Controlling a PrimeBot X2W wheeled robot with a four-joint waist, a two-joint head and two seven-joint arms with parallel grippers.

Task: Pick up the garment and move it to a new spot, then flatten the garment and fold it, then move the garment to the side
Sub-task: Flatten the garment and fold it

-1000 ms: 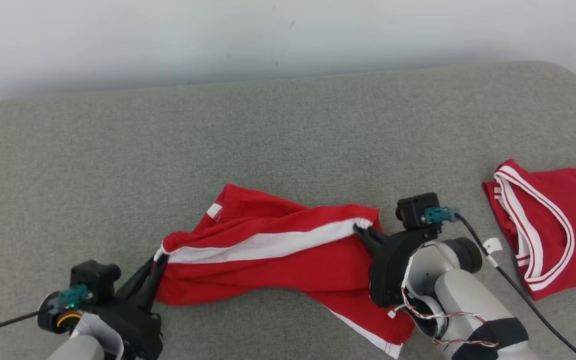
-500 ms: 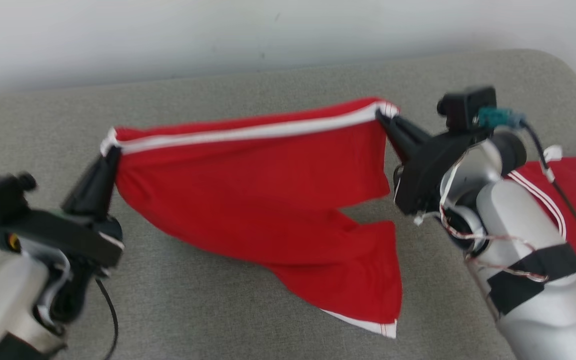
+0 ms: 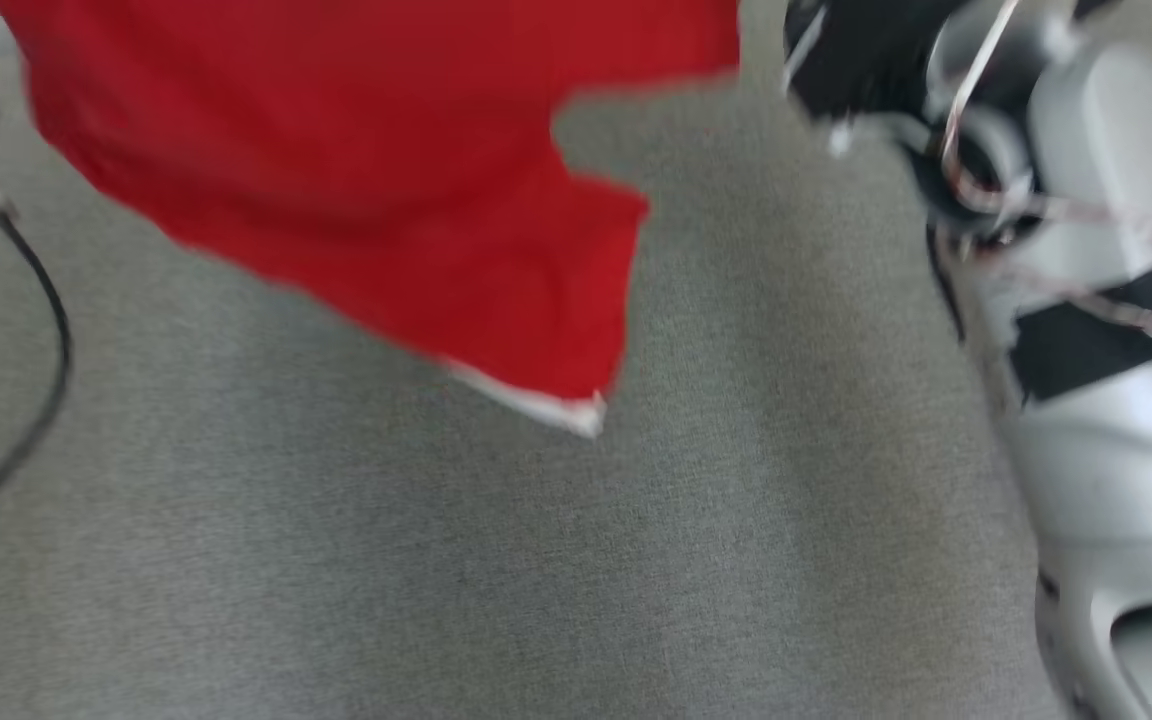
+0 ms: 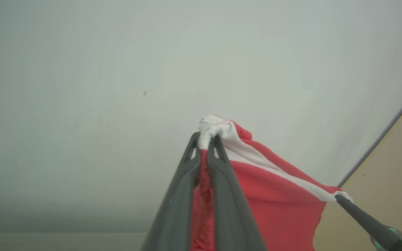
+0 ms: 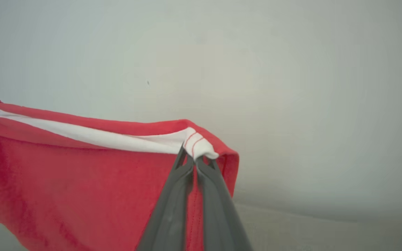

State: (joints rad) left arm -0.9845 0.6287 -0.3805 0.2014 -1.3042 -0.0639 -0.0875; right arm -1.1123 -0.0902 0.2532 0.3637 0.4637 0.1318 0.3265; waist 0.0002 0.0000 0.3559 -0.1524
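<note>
Red fabric: 1 garment (image 3: 356,150), hanging in the air, stretched between the two grippers over the grey padded surface (image 3: 436,580). Grippers: 2, two dark fingers each. Left gripper (image 4: 206,139) is pressed together on one end of the garment's white band (image 4: 257,158), with cloth bunched above the tips and running down between the fingers. Right gripper (image 5: 194,157) is pinched tight on the other end of the band, where 2 thin red stitch lines cross the white. The band sags slightly between the two pinches.

Both wrist views have a pale wall (image 5: 291,69) behind, with 1 small dark speck on it. 1 tan panel (image 4: 396,157) at the right of the left wrist view.

Head view has heavy motion blur. It shows the lower part of the garment, with 1 white-trimmed hem corner pointing down; cannot tell if it touches the surface. 1 black cable (image 3: 54,330) at the left edge. 1 pale right forearm (image 3: 1116,430) with a black band and loose wires at the right.

Writing: too blurred in the head view to read anything; the wrist views give only the stitch lines.

Versus earlier: a second ago the garment lay crumpled on the surface, grippers already at the band ends. Half a second ago it was lifted and spread, one leg trailing on the surface. Now it is higher, its top edge past the head view's top. The head camera framing shifted too, so part of that is camera motion.
</note>
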